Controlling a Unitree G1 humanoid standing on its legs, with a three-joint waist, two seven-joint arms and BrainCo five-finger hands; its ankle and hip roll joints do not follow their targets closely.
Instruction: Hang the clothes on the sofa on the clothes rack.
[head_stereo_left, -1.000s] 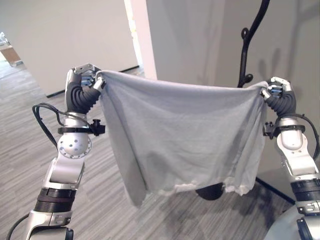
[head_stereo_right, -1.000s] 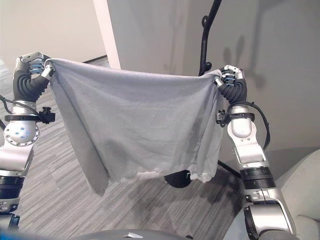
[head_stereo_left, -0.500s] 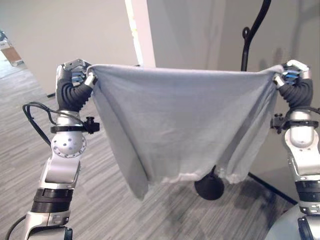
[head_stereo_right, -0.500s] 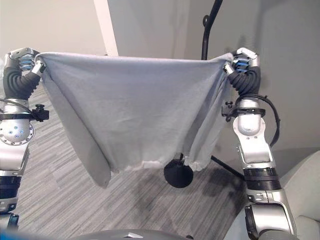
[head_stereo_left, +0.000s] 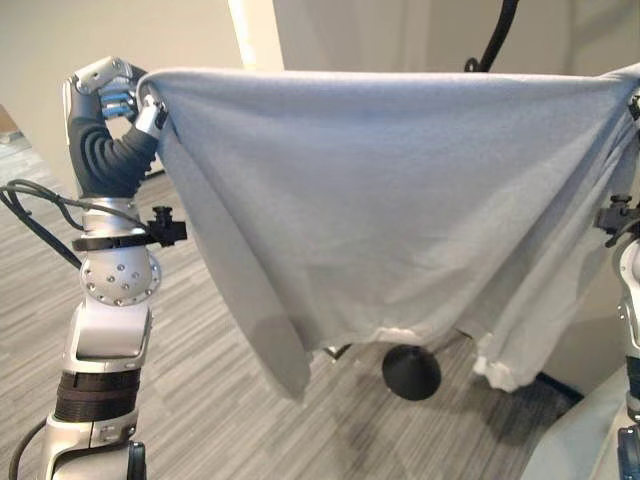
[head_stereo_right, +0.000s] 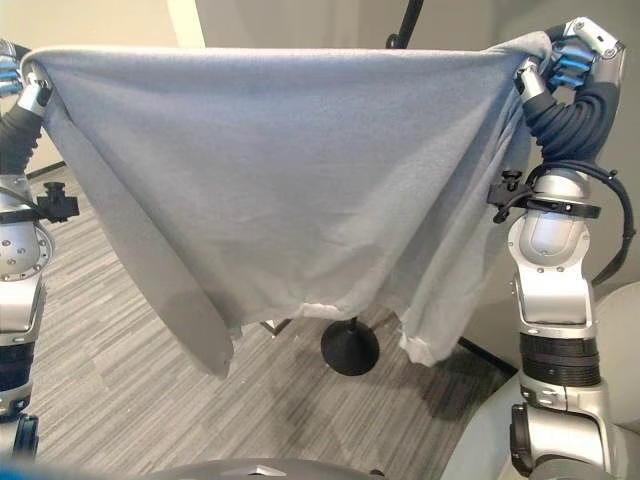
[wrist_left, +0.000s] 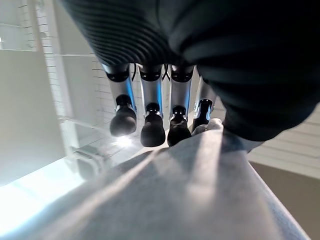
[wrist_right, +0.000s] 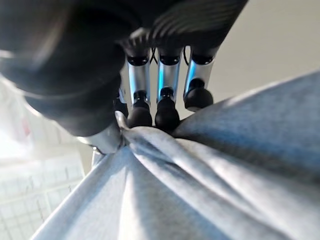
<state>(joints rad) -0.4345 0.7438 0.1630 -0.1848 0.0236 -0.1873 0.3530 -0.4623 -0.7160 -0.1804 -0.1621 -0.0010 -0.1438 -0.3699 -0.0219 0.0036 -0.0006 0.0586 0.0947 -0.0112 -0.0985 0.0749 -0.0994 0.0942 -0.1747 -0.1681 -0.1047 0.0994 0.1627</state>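
The left hand (head_stereo_left: 112, 85) pinches one top corner of a grey T-shirt (head_stereo_right: 290, 170), fingers curled onto the cloth, and the right hand (head_stereo_right: 568, 62) grips the opposite corner the same way. Between them the shirt is stretched wide and held high, its hem drooping. Behind it stands the black clothes rack (head_stereo_left: 497, 30), its round base (head_stereo_right: 349, 348) on the grey striped carpet (head_stereo_left: 200, 400).

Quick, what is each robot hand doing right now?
Left hand: shut on one top corner of the grey cloth.
Right hand: shut on the other top corner.
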